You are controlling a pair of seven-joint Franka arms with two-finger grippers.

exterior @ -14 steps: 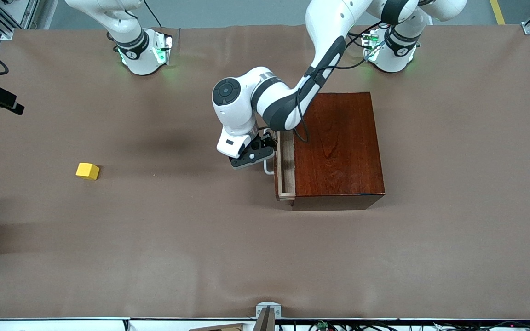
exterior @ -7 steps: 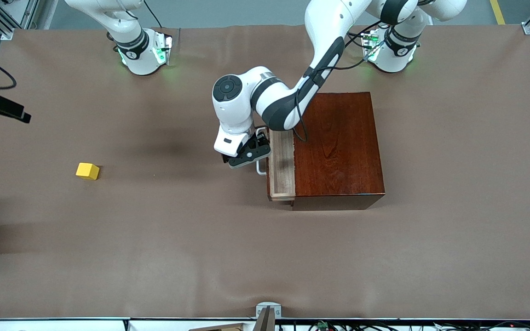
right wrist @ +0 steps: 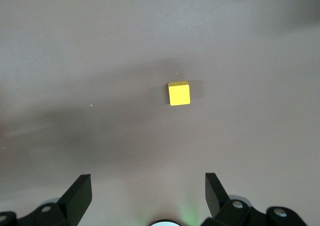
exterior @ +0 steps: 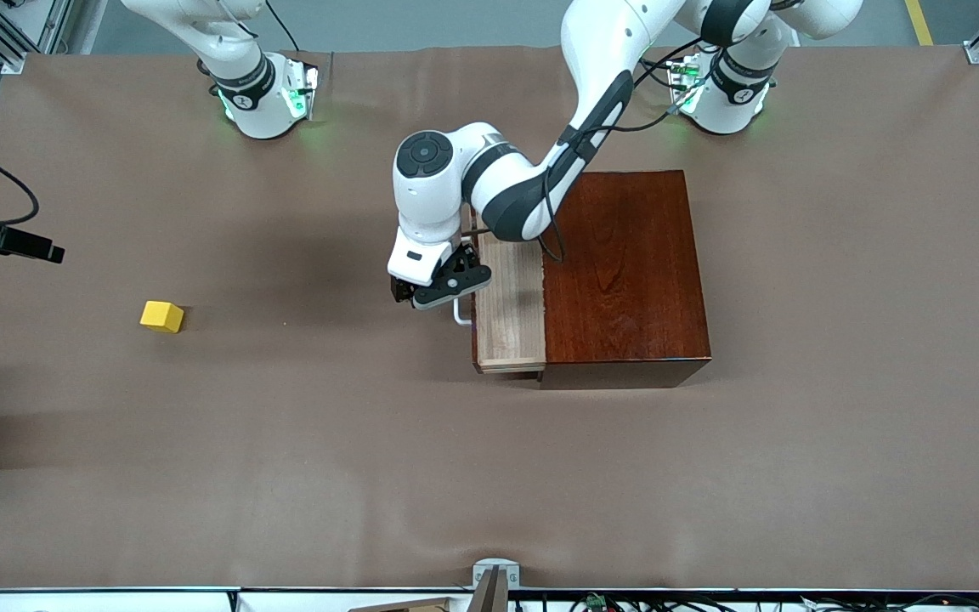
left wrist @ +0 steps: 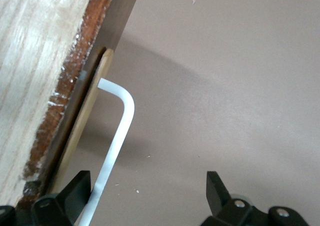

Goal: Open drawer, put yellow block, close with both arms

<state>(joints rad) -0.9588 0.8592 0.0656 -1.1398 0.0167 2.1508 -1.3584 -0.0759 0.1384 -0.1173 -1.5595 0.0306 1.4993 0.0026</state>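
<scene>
The drawer (exterior: 508,308) stands partly pulled out of the dark mahogany box (exterior: 625,272), with its pale wood tray showing. My left gripper (exterior: 441,291) is at the white handle (exterior: 461,317) and is open. The handle bar (left wrist: 116,138) runs between the fingers, close against one fingertip (left wrist: 75,186), with bare table between it and the other. The yellow block (exterior: 161,316) lies on the table toward the right arm's end. My right gripper (right wrist: 147,183) hangs open high over the table, with the yellow block (right wrist: 179,93) below it and nothing between its fingers.
Brown cloth covers the table (exterior: 328,442). A black part of the right arm's hand (exterior: 26,247) pokes in at the view's edge, above the block. Both arm bases glow green along the table's top edge. A small metal mount (exterior: 495,576) sits at the near edge.
The drawer has slid farther out of the box toward the right arm's end, and the left gripper moved with the handle. The right hand's black part has drifted closer to the block.
</scene>
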